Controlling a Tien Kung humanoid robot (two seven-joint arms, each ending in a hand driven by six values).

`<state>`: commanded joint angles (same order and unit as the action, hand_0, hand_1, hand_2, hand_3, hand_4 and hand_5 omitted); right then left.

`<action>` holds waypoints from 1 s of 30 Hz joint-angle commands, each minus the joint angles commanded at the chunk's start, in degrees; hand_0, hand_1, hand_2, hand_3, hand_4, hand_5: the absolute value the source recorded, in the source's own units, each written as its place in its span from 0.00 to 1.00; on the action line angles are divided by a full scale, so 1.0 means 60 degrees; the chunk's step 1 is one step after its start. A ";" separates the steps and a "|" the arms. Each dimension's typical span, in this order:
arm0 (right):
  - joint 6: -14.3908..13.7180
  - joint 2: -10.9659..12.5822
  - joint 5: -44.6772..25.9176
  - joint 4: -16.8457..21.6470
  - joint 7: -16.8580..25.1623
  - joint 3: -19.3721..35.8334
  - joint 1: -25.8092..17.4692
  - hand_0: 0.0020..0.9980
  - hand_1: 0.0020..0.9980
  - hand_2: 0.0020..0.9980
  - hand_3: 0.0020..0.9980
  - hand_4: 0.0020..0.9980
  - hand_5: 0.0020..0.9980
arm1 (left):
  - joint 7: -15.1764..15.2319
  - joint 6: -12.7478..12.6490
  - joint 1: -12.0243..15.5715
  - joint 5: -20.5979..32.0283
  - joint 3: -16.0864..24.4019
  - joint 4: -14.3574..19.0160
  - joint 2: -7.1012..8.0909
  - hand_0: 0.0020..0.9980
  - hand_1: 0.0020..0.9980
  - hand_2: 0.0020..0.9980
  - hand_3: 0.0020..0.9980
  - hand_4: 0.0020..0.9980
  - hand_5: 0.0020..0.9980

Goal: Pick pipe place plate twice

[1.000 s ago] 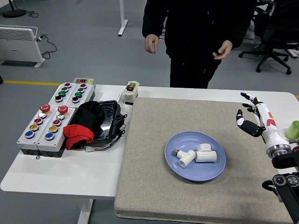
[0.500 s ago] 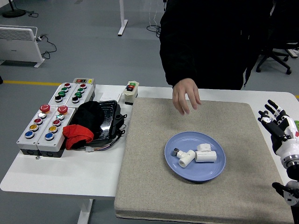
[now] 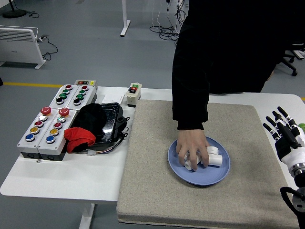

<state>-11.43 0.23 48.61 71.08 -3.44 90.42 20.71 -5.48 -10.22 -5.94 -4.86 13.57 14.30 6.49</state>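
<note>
Grey mat [image 3: 152, 191], person's hand [image 3: 192, 147] covering pipes [image 3: 212, 158] on plate [image 3: 202, 177]

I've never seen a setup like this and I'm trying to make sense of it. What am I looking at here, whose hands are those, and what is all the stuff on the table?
This is one picture, taken from a camera high on a humanoid robot, looking down over its white table. At the right edge is the robot hand, fingers spread, holding nothing. The robot's left arm is out of view. The person's hand reaches from the far side into the blue plate on the grey mat, over the white pipe pieces there. Left of the mat lie button boxes, a black tray with black and red cloth, and a small switch box.
</note>
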 joint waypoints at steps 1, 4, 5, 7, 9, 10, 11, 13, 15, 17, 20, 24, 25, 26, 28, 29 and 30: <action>-0.0006 -0.0002 -0.0010 0.0000 -0.0001 0.0004 -0.0002 0.80 0.78 0.85 0.81 0.48 0.45 | 0.0000 0.0000 0.0001 -0.0002 0.0002 0.0001 0.0000 0.62 0.58 0.51 0.58 0.27 1.00; -0.0051 -0.0019 -0.0077 -0.0002 -0.0003 0.0036 -0.0003 0.80 0.78 0.84 0.81 0.48 0.47 | 0.0013 0.0004 -0.0007 0.0022 -0.0022 0.0003 0.0005 0.62 0.58 0.51 0.58 0.27 1.00; -0.0058 -0.0021 -0.0088 -0.0002 -0.0003 0.0041 -0.0003 0.80 0.78 0.84 0.81 0.48 0.47 | 0.0016 0.0005 -0.0009 0.0028 -0.0028 0.0003 0.0007 0.62 0.58 0.51 0.58 0.27 1.00; -0.0112 -0.0029 -0.0118 -0.0004 -0.0001 0.0060 0.0004 0.80 0.78 0.84 0.81 0.48 0.47 | 0.0029 0.0008 -0.0020 0.0061 -0.0052 0.0004 0.0010 0.62 0.58 0.51 0.58 0.27 1.00; -0.0149 -0.0037 -0.0110 -0.0002 0.0004 0.0079 0.0002 0.80 0.78 0.84 0.80 0.49 0.49 | 0.0036 0.0010 -0.0032 0.0079 -0.0065 0.0004 0.0012 0.62 0.58 0.51 0.58 0.27 1.00; -0.0163 -0.0039 -0.0115 -0.0006 0.0001 0.0092 0.0002 0.80 0.78 0.84 0.80 0.49 0.49 | 0.0039 0.0011 -0.0037 0.0088 -0.0072 0.0004 0.0013 0.62 0.58 0.51 0.58 0.27 1.00; -0.0177 -0.0039 -0.0120 -0.0011 -0.0002 0.0109 0.0002 0.80 0.78 0.84 0.80 0.49 0.49 | 0.0041 0.0011 -0.0043 0.0097 -0.0079 0.0004 0.0013 0.62 0.58 0.51 0.58 0.27 1.00; -0.0193 -0.0039 -0.0124 -0.0021 0.0005 0.0142 0.0006 0.80 0.78 0.84 0.80 0.49 0.49 | 0.0035 0.0012 -0.0052 0.0090 -0.0074 0.0004 0.0011 0.62 0.58 0.51 0.58 0.27 1.00; -0.0205 -0.0039 -0.0132 -0.0025 0.0010 0.0153 0.0007 0.79 0.78 0.84 0.80 0.48 0.51 | 0.0034 0.0014 -0.0054 0.0085 -0.0073 0.0005 0.0010 0.62 0.58 0.51 0.58 0.27 1.00; -0.0215 -0.0039 -0.0144 -0.0028 0.0007 0.0162 0.0006 0.79 0.78 0.84 0.80 0.48 0.51 | 0.0034 0.0015 -0.0057 0.0083 -0.0073 0.0006 0.0010 0.62 0.58 0.51 0.58 0.27 1.00; -0.0230 -0.0039 -0.0164 -0.0036 0.0001 0.0175 0.0000 0.79 0.78 0.84 0.80 0.48 0.51 | 0.0034 0.0018 -0.0060 0.0076 -0.0073 0.0007 0.0011 0.62 0.58 0.51 0.58 0.27 1.00; -0.0260 -0.0039 -0.0246 -0.0045 -0.0015 0.0198 -0.0015 0.79 0.77 0.84 0.80 0.48 0.52 | 0.0040 0.0022 -0.0068 0.0081 -0.0080 0.0010 0.0016 0.62 0.58 0.51 0.58 0.27 1.00; -0.0261 -0.0039 -0.0249 -0.0045 -0.0015 0.0198 -0.0015 0.79 0.77 0.84 0.80 0.48 0.52 | 0.0041 0.0023 -0.0068 0.0081 -0.0080 0.0010 0.0016 0.62 0.58 0.51 0.58 0.27 1.00; -0.0261 -0.0039 -0.0250 -0.0045 -0.0016 0.0199 -0.0015 0.79 0.77 0.84 0.80 0.48 0.52 | 0.0041 0.0023 -0.0068 0.0081 -0.0080 0.0010 0.0016 0.62 0.58 0.51 0.58 0.27 1.00; -0.0264 -0.0039 -0.0269 -0.0045 -0.0015 0.0203 -0.0018 0.79 0.77 0.83 0.80 0.48 0.53 | 0.0042 0.0024 -0.0068 0.0083 -0.0082 0.0010 0.0017 0.62 0.58 0.51 0.58 0.27 1.00; -0.0334 -0.0039 -0.0370 -0.0042 0.0039 0.0236 -0.0018 0.79 0.77 0.83 0.80 0.48 0.53 | 0.0051 0.0024 -0.0076 0.0104 -0.0094 0.0010 0.0017 0.62 0.58 0.51 0.58 0.27 1.00; -0.0419 -0.0039 -0.0435 -0.0039 0.0140 0.0271 -0.0014 0.79 0.77 0.83 0.80 0.48 0.53 | 0.0062 0.0023 -0.0081 0.0135 -0.0109 0.0010 0.0019 0.62 0.58 0.51 0.58 0.27 1.00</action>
<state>-13.94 0.00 46.00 70.85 -2.60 92.05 20.63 -5.11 -10.08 -6.42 -4.05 12.91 14.36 6.60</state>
